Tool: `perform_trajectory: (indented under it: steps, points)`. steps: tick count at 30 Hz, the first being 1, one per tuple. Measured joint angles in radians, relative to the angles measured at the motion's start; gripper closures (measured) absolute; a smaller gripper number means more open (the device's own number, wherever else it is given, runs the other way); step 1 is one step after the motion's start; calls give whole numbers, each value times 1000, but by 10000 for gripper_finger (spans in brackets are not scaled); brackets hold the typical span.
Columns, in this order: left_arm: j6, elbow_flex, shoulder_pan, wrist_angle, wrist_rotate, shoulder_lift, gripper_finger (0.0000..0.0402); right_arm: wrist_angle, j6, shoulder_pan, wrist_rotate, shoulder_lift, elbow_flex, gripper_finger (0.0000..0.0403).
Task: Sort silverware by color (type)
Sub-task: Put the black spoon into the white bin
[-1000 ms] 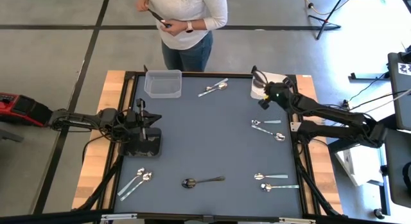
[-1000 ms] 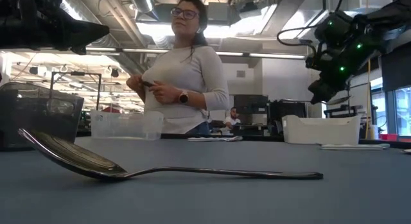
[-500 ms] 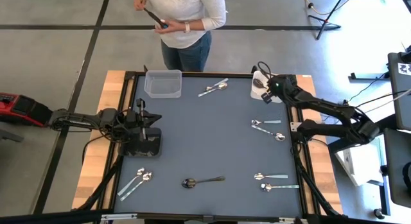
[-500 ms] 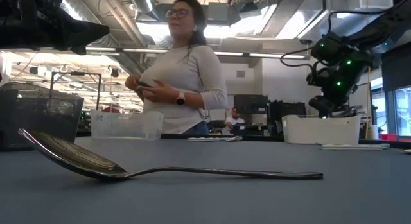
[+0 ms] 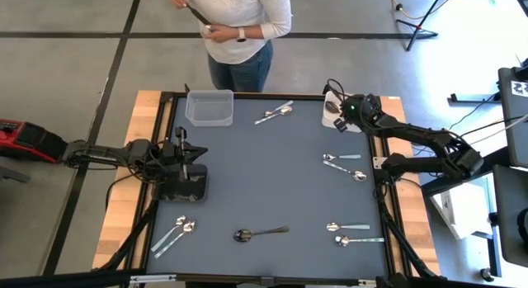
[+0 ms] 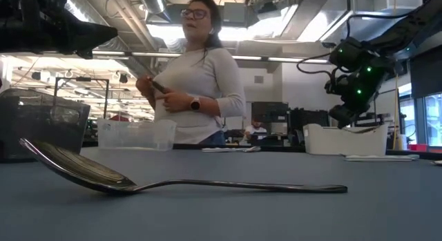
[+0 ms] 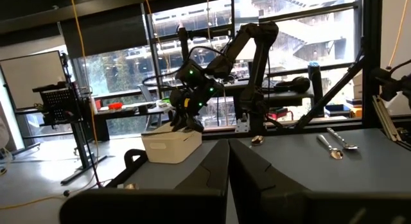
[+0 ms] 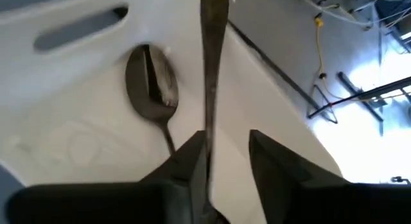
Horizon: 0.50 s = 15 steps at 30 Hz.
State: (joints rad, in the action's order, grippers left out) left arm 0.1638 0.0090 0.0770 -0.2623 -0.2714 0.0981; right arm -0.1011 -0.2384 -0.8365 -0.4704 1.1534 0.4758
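Note:
My right gripper (image 8: 228, 137) hangs over the white bin (image 5: 338, 115) at the table's far right corner, fingers apart. A dark utensil (image 8: 212, 51) reaches out from beside one finger over the bin. A dark spoon (image 8: 152, 86) lies on the bin's floor. Pairs of silver spoons lie at the far edge (image 5: 275, 114), the right (image 5: 345, 166), the near right (image 5: 351, 233) and the near left (image 5: 176, 233). A lone dark spoon (image 5: 260, 233) lies near the front. My left gripper (image 7: 228, 179) rests shut over the dark bin (image 5: 183, 187) at the left. My right gripper has the dark utensil's near end (image 8: 209, 124) along the inner face of one finger (image 8: 192, 160); the other finger (image 8: 273, 160) stands clear of it. The utensil points away along the fingers, above the bin's floor. Whether that finger still touches it, I cannot tell.
A clear plastic bin (image 5: 209, 107) stands at the far left of the mat. A person (image 5: 235, 32) stands just beyond the far edge, holding a dark object. The middle of the dark mat (image 5: 272, 172) is bare.
My right gripper has gone toward the table's far edge, over the white bin, and come down a little toward it. The person's hands have shifted.

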Motion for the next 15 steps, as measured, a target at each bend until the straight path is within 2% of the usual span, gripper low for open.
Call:
perform_trajectory:
  steps: [4, 9, 15]
  points:
    - [0, 0, 0, 0, 0, 0, 397, -10, -14, 38, -1, 0, 24, 266]
    - [-2, 0, 0, 0, 0, 0, 397, -51, -24, 112, -11, 0, 61, 261]
    - [-5, 0, 0, 0, 0, 0, 397, -94, 33, 273, 17, 0, 105, 264]
